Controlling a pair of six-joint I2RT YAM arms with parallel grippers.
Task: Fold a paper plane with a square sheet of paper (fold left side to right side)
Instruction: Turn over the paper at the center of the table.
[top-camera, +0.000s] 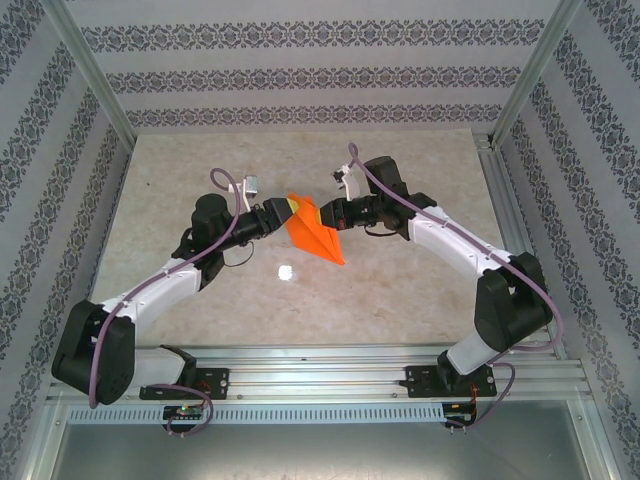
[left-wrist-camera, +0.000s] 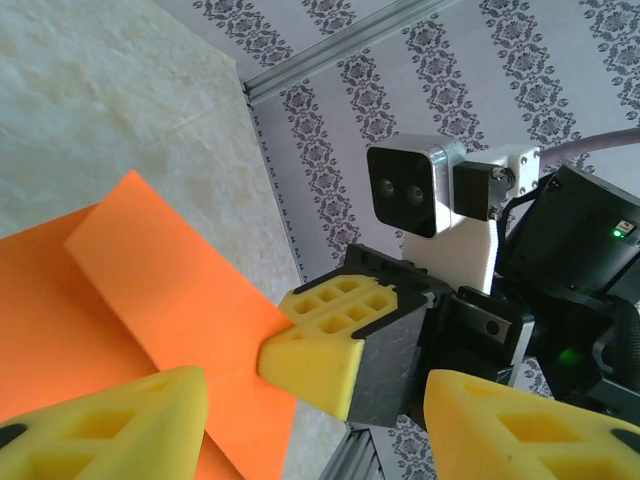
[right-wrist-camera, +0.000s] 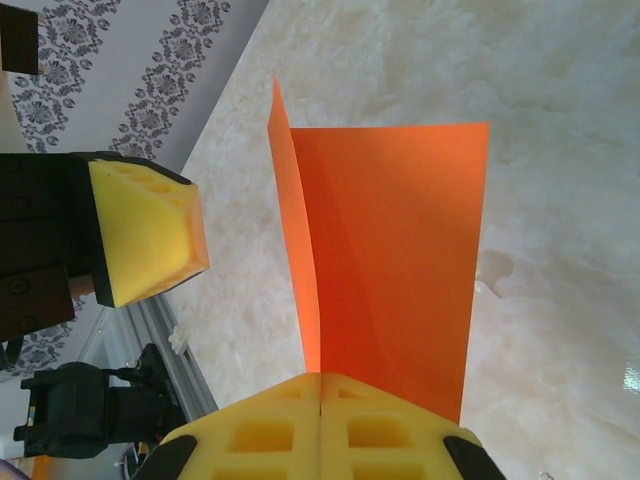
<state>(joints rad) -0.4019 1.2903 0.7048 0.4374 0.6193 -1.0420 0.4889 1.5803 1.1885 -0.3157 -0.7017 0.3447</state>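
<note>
A small white shiny spot (top-camera: 285, 271) lay on the pale marbled table (top-camera: 400, 295), which was enclosed by 3 walls (top-camera: 300, 75) of grey damask stripes and 2 slanting metal posts (top-camera: 91, 70)

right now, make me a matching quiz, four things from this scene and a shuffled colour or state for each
Things:
1. paper
2. left end effector
3. right end effector
4. spot

Colour or state:
a. shut on the paper
b. white
c. orange, creased
d. open

Pairs: 1-c, 2-d, 3-a, 4-b
</note>
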